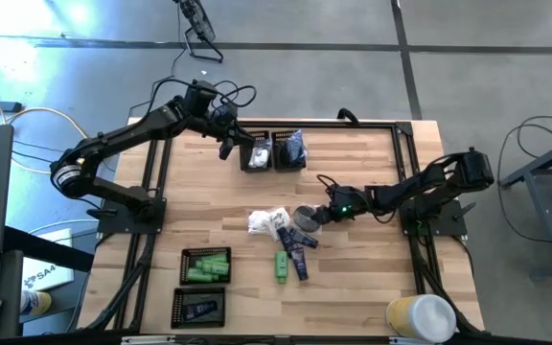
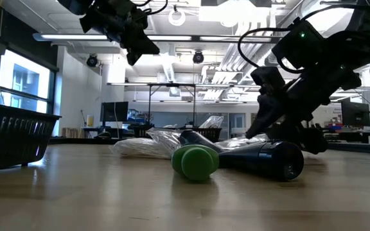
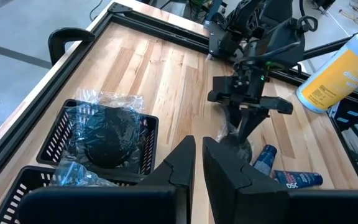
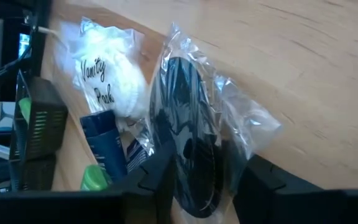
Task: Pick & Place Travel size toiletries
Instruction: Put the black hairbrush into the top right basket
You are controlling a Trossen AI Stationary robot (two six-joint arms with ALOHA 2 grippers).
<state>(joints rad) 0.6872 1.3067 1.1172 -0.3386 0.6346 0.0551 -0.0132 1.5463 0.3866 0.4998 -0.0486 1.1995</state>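
Right gripper (image 1: 316, 215) at table centre, fingers closing on a bagged dark disc (image 4: 188, 158) beside white packet (image 4: 114, 81), left gripper (image 1: 226, 150) closed above far trays (image 1: 257, 158)

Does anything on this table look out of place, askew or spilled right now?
Mostly the loose heap mid-table: white packet, navy tubes and a green tube lie at crossed angles, unsorted, outside the mesh trays. The right gripper is closing its jaws on a bagged dark round piece. Nothing looks spilled or damaged.
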